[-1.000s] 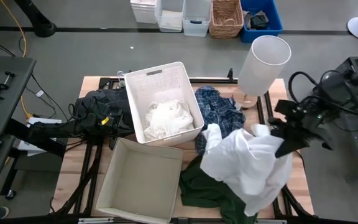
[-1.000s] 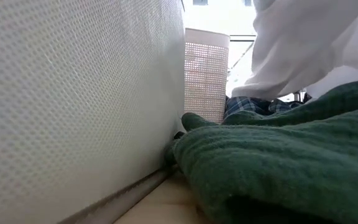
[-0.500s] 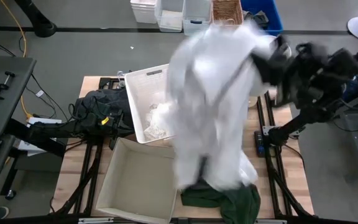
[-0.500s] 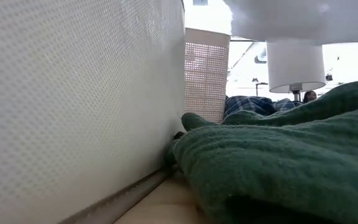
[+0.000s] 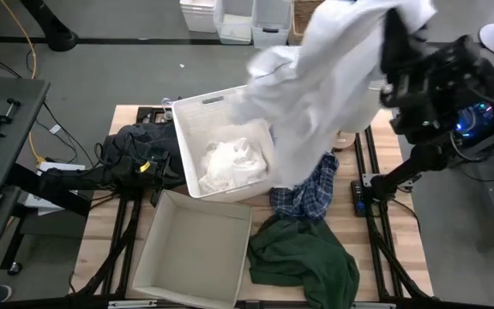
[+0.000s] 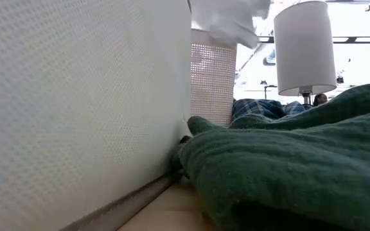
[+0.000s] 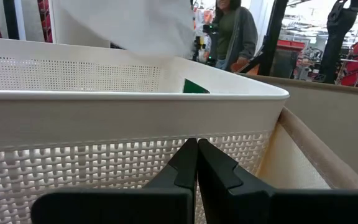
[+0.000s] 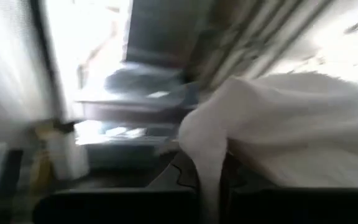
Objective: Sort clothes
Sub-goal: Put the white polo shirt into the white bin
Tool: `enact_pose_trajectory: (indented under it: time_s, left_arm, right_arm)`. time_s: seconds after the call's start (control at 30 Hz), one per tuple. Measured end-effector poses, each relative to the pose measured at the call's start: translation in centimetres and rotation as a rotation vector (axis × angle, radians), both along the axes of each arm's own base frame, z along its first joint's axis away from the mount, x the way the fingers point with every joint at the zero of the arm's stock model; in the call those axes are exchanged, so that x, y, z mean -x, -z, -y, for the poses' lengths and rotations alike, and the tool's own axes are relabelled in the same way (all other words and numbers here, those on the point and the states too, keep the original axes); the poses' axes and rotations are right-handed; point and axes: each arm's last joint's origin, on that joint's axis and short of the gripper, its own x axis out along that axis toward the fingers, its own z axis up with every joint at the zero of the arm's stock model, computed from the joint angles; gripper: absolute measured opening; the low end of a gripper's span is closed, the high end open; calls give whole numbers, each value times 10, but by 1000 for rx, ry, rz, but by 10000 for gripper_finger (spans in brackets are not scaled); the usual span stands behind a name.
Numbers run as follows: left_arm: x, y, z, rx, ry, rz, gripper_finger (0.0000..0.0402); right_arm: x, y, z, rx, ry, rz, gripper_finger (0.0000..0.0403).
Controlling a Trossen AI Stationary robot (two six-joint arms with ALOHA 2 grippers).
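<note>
My right gripper (image 5: 394, 33) is raised high over the table's far right and is shut on a large white garment (image 5: 316, 86). The garment streams down and to the left over the white slotted basket (image 5: 197, 110), which holds more white clothes (image 5: 228, 165). A blue-and-white plaid shirt (image 5: 316, 187) and a dark green garment (image 5: 303, 256) lie on the table. Dark clothes (image 5: 137, 142) are piled at the left. My left gripper (image 7: 196, 163) is shut and empty beside the basket's left wall. My right gripper pinches a bunched fold of the white garment (image 8: 205, 163) between its two fingers. The garment is lifted clear of the table and hangs below and to the left of the fingers (image 5: 298, 129). Its lower end hangs above the basket and the plaid shirt.
A beige fabric bin (image 5: 165, 257) stands at the near left, and its wall fills the left of the low view (image 6: 76, 109). A tall white lampshade (image 6: 304, 48) stands at the far right, half hidden by the garment in the high view. A person (image 7: 232, 31) stands beyond the table.
My right gripper has swung up and toward the far edge with the white garment. The garment has been lifted off the near-right pile and now hangs clear over the basket. The plaid shirt and the green garment have been uncovered.
</note>
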Motion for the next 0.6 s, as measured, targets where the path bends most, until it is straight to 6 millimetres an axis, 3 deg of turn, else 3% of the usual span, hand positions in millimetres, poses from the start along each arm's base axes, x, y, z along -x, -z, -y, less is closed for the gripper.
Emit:
enact_pose_trajectory:
  time_s: [0.1, 0.17, 0.33, 0.43, 0.6]
  left_arm:
    - [0, 0, 0, 0, 0, 0, 1]
    - [0, 0, 0, 0, 0, 0, 1]
    - [0, 0, 0, 0, 0, 0, 1]
    - [0, 0, 0, 0, 0, 0, 1]
    - [0, 0, 0, 0, 0, 0, 1]
  right_arm:
    - [-18, 7, 6, 85, -185, -76, 0]
    - [-33, 15, 14, 51, -263, -139, 0]
    - [-89, 39, 47, -32, -434, -194, 0]
    - [-114, 46, 73, -70, -505, -128, 0]
    - [-133, 45, 111, -19, -536, 92, 0]
